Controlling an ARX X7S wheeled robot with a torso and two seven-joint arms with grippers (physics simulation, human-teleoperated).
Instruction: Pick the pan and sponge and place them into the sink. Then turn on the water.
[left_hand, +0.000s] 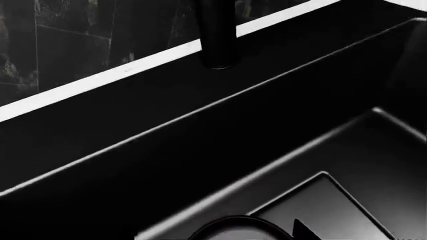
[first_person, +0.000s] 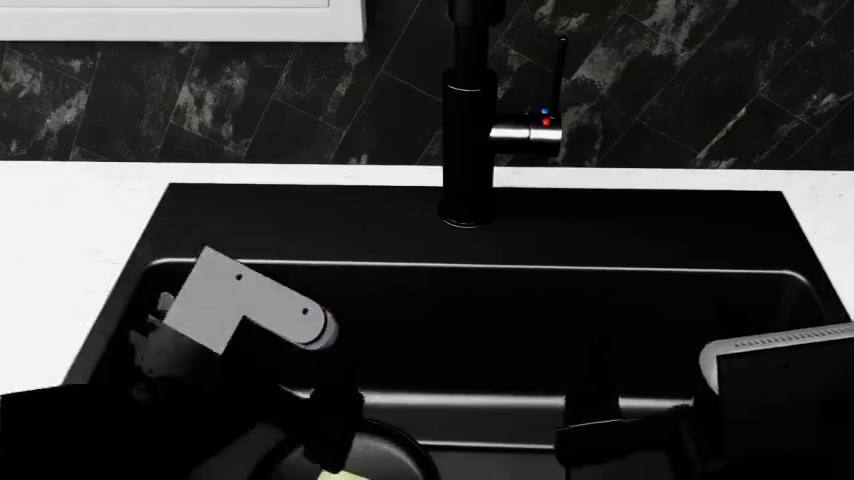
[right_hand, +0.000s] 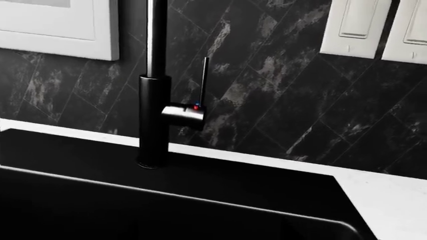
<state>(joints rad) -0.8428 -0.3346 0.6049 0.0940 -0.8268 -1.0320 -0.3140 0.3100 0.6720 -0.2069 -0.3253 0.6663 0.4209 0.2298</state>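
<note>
Dark marble tile wall (first_person: 694, 90) ahead of me, white countertop (first_person: 67, 230) wrapped around one black sink (first_person: 481, 300). One black faucet (first_person: 467, 130) stands at the far rim, one thin lever (right_hand: 203, 80) on its right side with red and blue dots. Two white switch plates (right_hand: 360, 25) show on the wall to the right. Down in the sink, near left, sits one pan (first_person: 387, 450), and one pale sponge (first_person: 340, 474) shows at the frame's edge, seemingly inside the pan. My left hand (first_person: 327, 425) hangs over the pan; I cannot tell its opening. My right hand (first_person: 594, 415) hovers low at the near right, opening unclear too.
</note>
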